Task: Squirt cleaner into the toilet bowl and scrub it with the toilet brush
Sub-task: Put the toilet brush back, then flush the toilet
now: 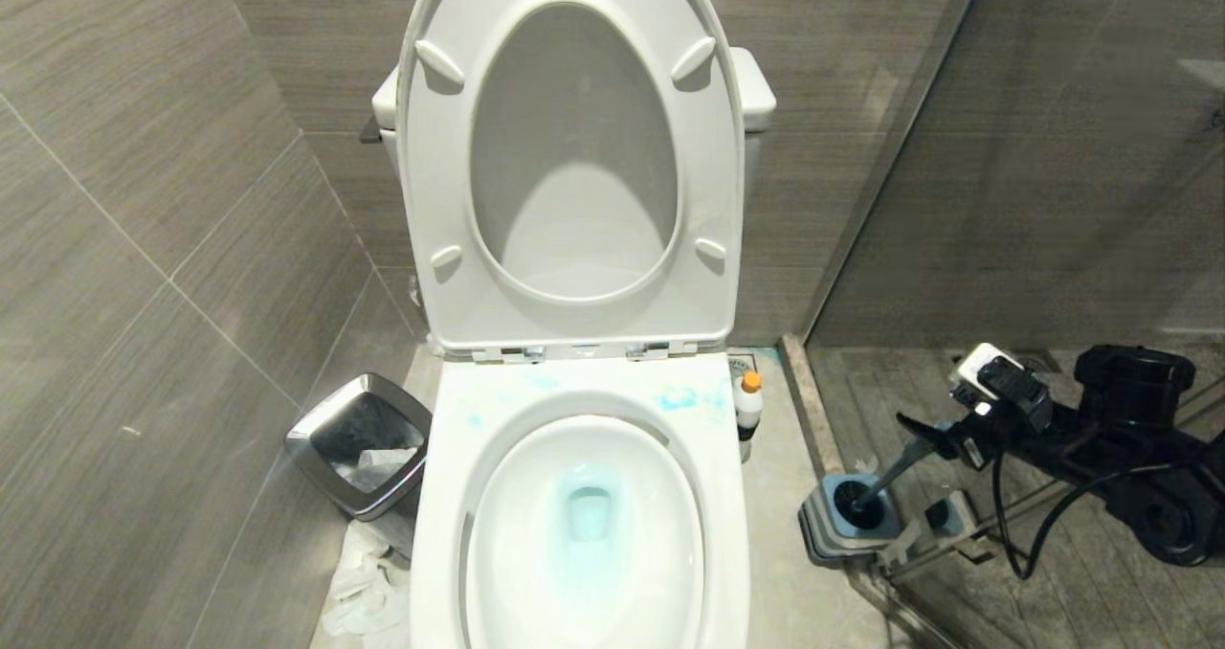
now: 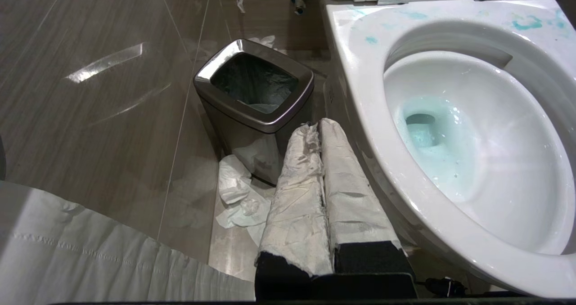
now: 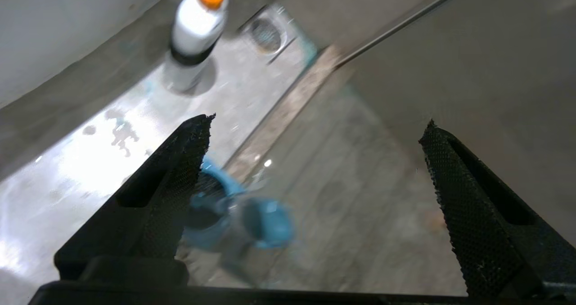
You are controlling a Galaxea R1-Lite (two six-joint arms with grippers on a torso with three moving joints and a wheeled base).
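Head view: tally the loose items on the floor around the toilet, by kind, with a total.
Cleaner bottle: 1
Toilet brush in its base: 1
Steel bin: 1
Crumpled paper heap by the bin: 1
Total: 4
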